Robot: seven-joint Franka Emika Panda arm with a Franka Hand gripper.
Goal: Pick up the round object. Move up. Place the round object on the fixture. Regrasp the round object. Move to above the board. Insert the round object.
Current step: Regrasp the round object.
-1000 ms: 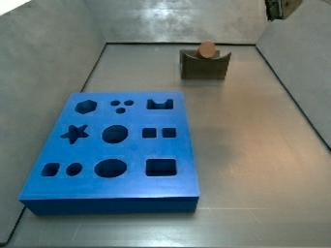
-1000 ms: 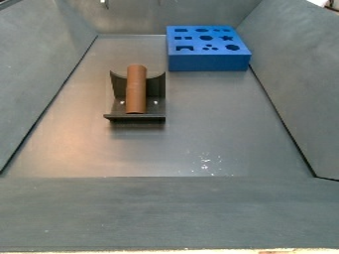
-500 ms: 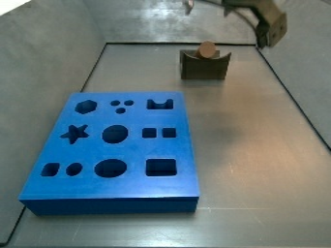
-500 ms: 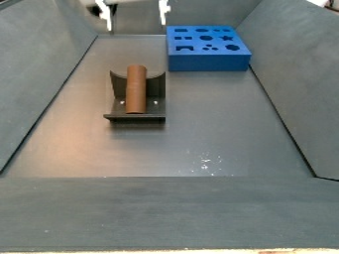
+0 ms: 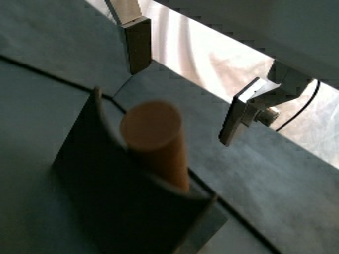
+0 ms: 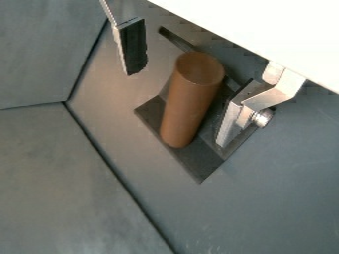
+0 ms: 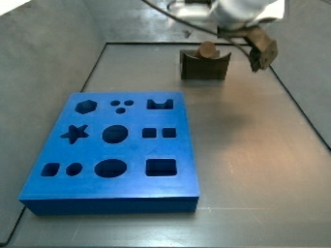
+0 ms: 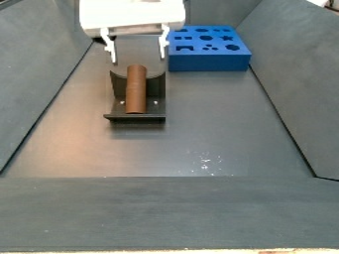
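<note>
Fingers (image 6: 185, 84) spread wide, still above round object (image 6: 189, 97) lying in fixture (image 6: 205, 159), not touching.

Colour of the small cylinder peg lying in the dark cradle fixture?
Brown wood-coloured cylinder peg with a lighter tan end, clearest in a wrist view; open gripper is still above it.

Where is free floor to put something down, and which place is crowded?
Free: the wide grey floor between the board and the near wall, beside the fixture; also the strip to the right of the board in a side view. Crowded: around the fixture, where the open pincer hangs over the round object.
</note>
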